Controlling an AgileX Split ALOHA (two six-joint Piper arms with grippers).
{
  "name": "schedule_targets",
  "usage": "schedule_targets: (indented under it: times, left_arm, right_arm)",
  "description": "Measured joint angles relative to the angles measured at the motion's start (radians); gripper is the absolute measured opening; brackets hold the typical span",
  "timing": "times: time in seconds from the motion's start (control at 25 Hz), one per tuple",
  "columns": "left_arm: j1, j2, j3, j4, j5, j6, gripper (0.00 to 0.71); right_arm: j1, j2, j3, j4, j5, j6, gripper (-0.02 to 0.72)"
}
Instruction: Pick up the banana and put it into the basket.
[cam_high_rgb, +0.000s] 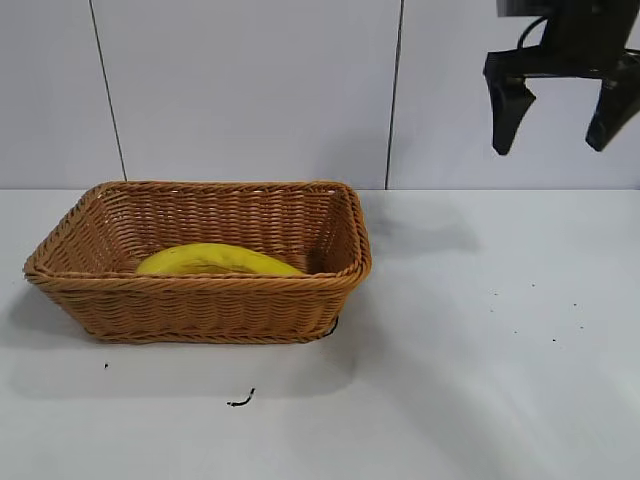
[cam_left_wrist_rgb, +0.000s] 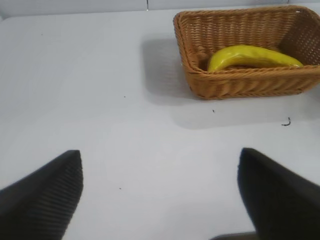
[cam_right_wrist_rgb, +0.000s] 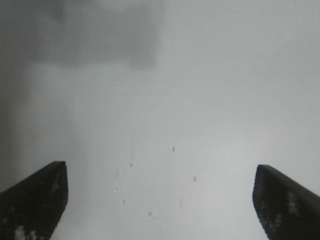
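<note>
The yellow banana (cam_high_rgb: 215, 261) lies inside the tan woven basket (cam_high_rgb: 330, 215) on the left half of the white table. Both also show in the left wrist view, the banana (cam_left_wrist_rgb: 252, 56) lying in the basket (cam_left_wrist_rgb: 235, 85). My right gripper (cam_high_rgb: 553, 142) hangs open and empty high above the table at the far right, well away from the basket. In the right wrist view its gripper (cam_right_wrist_rgb: 160, 172) is open over bare table. My left gripper (cam_left_wrist_rgb: 160, 157) is open and empty over bare table, off to one side of the basket; it is out of the exterior view.
A small dark scrap (cam_high_rgb: 240, 401) lies on the table in front of the basket. Tiny dark specks (cam_high_rgb: 520, 318) dot the table on the right. A panelled white wall (cam_high_rgb: 250, 90) stands behind.
</note>
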Motion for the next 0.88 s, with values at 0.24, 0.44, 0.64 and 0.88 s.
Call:
schedule_targets:
  times: [0.24, 0.44, 0.64, 0.88]
  left_arm:
    - [0.0, 0.0, 0.0, 0.0, 0.0, 0.0, 0.635]
    - [0.0, 0.0, 0.0, 0.0, 0.0, 0.0, 0.635]
    - [0.0, 0.0, 0.0, 0.0, 0.0, 0.0, 0.635]
    - [0.0, 0.0, 0.0, 0.0, 0.0, 0.0, 0.635]
  right_arm:
    - [0.0, -0.302, 0.388, 0.004, 0.001, 0.0, 0.689]
    - [0.0, -0.585, 0.586, 0.006, -0.015, -0.001, 0.689]
    - [0.0, -0.913, 0.702, 0.006, -0.083, -0.031, 0.689]
    - [0.0, -1.29, 0.76, 0.008, -0.185, -0.037, 0.689]
